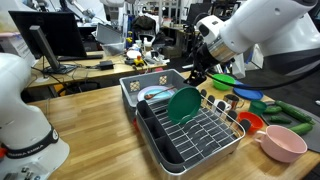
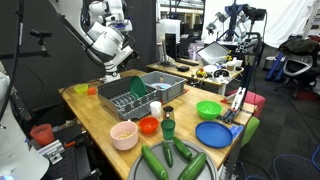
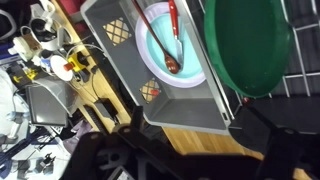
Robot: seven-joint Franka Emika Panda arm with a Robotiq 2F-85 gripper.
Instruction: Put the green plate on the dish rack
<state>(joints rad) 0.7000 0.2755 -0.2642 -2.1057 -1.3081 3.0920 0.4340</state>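
Note:
The green plate (image 1: 183, 103) stands on edge, tilted, in the far end of the dish rack (image 1: 205, 135), next to the grey tub. It also shows in an exterior view (image 2: 138, 88) and at the top right of the wrist view (image 3: 247, 45). The dish rack is a silver wire grid in a dark tray (image 2: 122, 103). My gripper (image 1: 197, 76) hangs just above and behind the plate's top edge, apart from it. In the wrist view my gripper's (image 3: 190, 160) dark fingers stand spread with nothing between them.
A grey square tub (image 1: 131, 90) beside the rack holds a pale plate (image 3: 165, 45) and a brown spoon (image 3: 172, 35). A lime bowl (image 1: 223, 80), blue plate (image 1: 248, 93), pink bowl (image 1: 284, 143), red cup (image 1: 250, 122) and green vegetables (image 2: 170, 160) lie around.

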